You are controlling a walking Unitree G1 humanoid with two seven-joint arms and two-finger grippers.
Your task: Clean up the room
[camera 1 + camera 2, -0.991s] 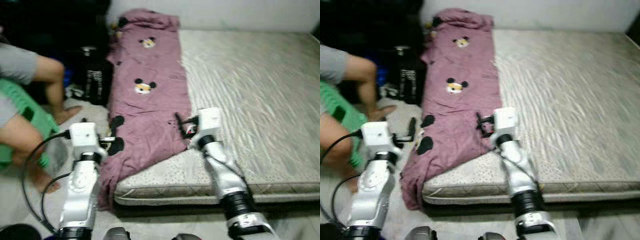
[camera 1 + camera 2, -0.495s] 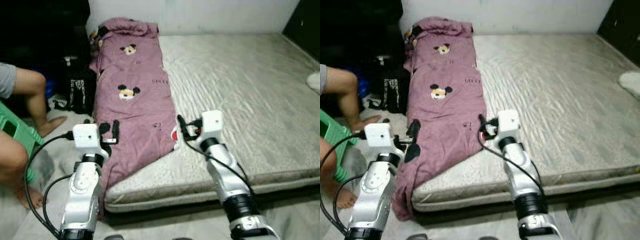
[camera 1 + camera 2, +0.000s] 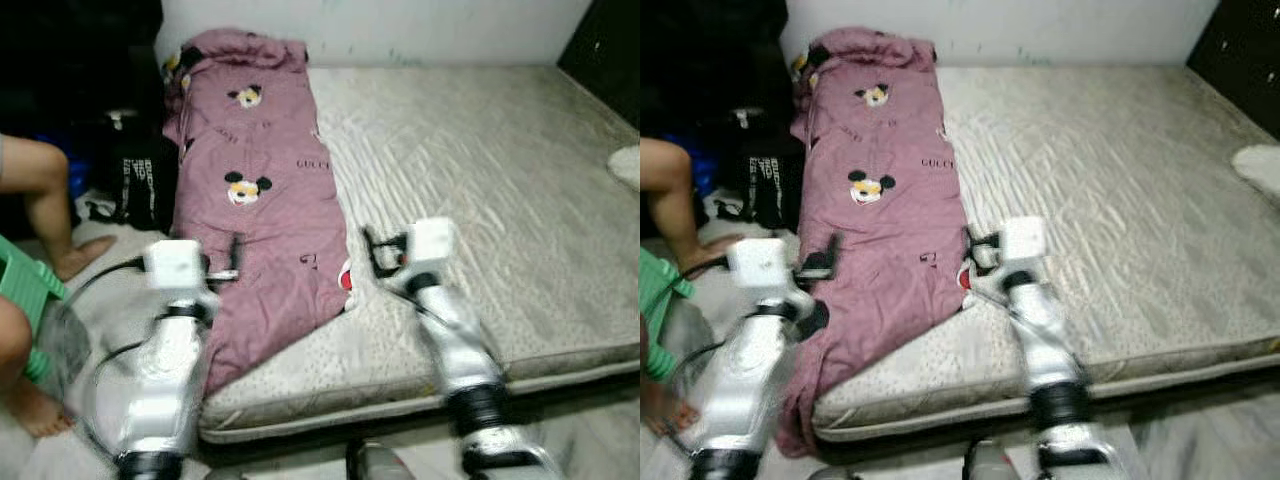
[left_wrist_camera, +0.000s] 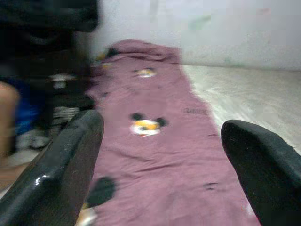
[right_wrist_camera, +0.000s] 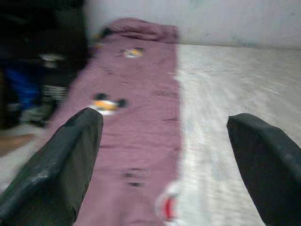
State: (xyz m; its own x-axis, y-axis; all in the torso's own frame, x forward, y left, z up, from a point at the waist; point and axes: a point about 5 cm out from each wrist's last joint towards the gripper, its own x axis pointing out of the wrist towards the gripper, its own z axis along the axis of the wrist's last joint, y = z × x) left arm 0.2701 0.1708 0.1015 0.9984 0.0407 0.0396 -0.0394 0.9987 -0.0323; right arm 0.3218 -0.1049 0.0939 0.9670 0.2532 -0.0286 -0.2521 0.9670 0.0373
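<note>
A mauve blanket (image 3: 262, 210) printed with cartoon mouse heads lies along the left side of a bare grey mattress (image 3: 500, 190), its lower end hanging over the mattress's front corner toward the floor. My left gripper (image 3: 228, 262) is held over the blanket's lower left edge, fingers (image 4: 61, 165) spread wide with nothing between them. Above the blanket's right edge near the mattress front hovers my right gripper (image 3: 378, 252), open and empty too. Both wrist views look along the blanket (image 5: 136, 113) toward the wall.
A person's bare leg (image 3: 45, 205) and foot are at the far left beside a green plastic stool (image 3: 25, 290). Black bags (image 3: 130, 175) stand on the floor left of the bed. A white object (image 3: 628, 165) lies at the mattress's right edge. White wall behind.
The camera has swung right, so the bed sits further left in view. Both arms stay raised in front with grippers open; the blanket lies as before.
</note>
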